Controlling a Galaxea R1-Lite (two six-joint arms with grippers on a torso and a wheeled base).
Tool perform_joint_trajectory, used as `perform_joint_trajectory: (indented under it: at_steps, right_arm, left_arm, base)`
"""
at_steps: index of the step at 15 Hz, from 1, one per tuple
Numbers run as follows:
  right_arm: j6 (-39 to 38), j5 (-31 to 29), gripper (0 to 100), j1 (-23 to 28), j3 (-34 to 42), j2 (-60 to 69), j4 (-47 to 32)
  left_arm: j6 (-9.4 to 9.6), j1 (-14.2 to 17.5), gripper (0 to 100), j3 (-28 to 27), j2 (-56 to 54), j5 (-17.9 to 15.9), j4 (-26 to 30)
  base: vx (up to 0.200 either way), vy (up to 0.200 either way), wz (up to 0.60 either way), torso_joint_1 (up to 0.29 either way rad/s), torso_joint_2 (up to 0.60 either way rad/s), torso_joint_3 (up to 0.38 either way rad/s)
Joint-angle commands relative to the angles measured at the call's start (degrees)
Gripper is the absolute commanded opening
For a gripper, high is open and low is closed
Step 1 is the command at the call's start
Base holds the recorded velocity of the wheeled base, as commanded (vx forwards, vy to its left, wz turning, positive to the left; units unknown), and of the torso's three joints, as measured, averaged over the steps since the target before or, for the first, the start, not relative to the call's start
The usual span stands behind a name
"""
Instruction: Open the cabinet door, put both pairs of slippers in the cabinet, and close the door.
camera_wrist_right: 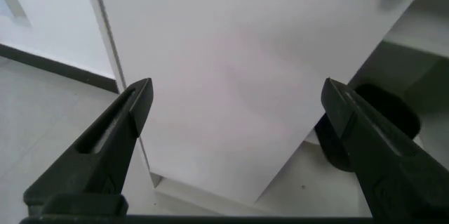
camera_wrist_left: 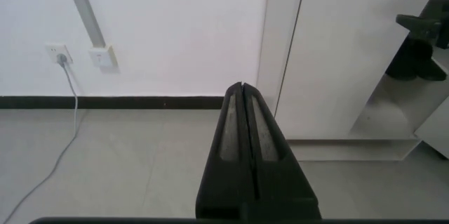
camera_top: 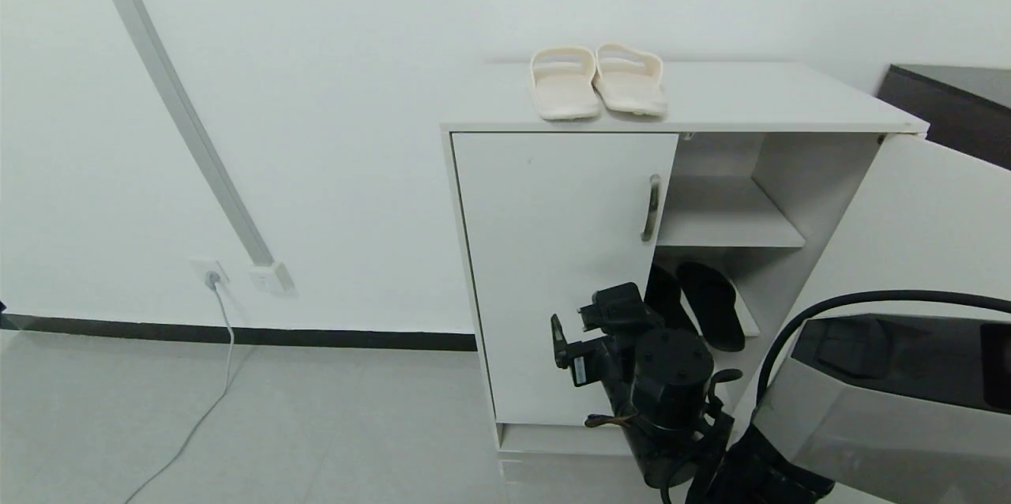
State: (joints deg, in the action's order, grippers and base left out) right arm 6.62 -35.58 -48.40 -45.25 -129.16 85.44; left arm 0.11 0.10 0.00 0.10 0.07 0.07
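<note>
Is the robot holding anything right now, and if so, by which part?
Nothing is held. The left gripper is shut and empty; the right gripper is open, facing the closed cabinet door.

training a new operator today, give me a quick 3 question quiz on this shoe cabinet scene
1. True or false: the beige slippers lie on top of the cabinet.
2. Where are the black slippers? A: on the floor. B: inside the cabinet, on the lower shelf. C: on the upper shelf.
3. Fill in: the left tool is shut; the right tool, facing the closed left door, is ____.

Key: 1 true; 2 B; 3 open.
</note>
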Motion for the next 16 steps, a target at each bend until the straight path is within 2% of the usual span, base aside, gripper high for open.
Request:
perform_joint_trajectory:
  at_steps: [1,15,16]
  right_arm:
    - [0.1,0.0,100,0.0,0.7,0.7,0.1]
    - [0.1,0.1,100,0.9,0.7,0.7,0.0]
    - [0.1,0.2,100,0.9,0.7,0.7,0.2]
  left_arm:
    - [-0.02,0.0,0,0.0,0.1,0.0,0.0]
    - [-0.02,0.0,0,0.0,0.1,0.0,0.0]
    - [-0.02,0.0,0,0.0,0.1,0.0,0.0]
  base:
    - [0.0,0.0,0.0,0.144,-0.47,-0.32]
    - [0.0,0.0,0.0,0.196,-0.51,-0.318]
    - [0.0,0.0,0.6,0.251,-0.56,-0.32]
